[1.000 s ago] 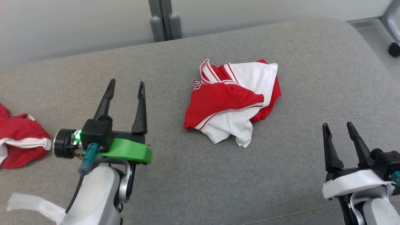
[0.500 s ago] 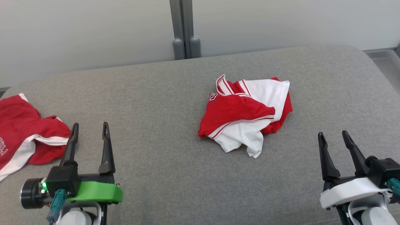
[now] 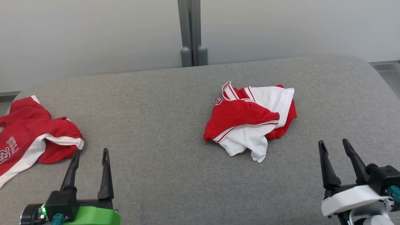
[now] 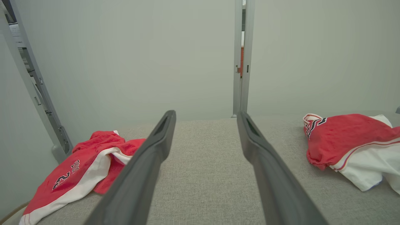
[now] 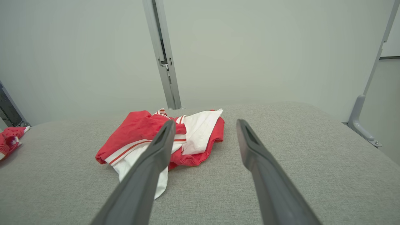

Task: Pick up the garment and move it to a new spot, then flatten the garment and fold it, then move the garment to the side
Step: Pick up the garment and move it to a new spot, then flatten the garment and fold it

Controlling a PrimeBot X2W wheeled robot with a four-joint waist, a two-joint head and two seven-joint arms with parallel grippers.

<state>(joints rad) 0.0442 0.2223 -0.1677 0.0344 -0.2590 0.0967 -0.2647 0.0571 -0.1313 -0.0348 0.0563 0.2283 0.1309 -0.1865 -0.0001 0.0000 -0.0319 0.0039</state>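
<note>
Plainly the pickup has not begun: the crumpled red-and-white garment lies in a heap on the grey cushion, right of its middle and towards the far edge, touched by neither arm. The left gripper hovers at the near left with its fingers spread and nothing between them. The right gripper hovers at the near right, likewise spread and empty, and is the closer of the two to the heap.

To lift it well, the robot would likely send the right gripper forward and to its left. It should come down over a raised fold, such as the red ridge across the top, rather than the thin white corner at the near edge. Closing through several layers would let the bundle rise whole instead of trailing. The left gripper should keep away from the second garment, which lies just beyond its fingertips.

Counted: two garments, both red and white; two grippers; one cushion; one grey post against the wall behind.
</note>
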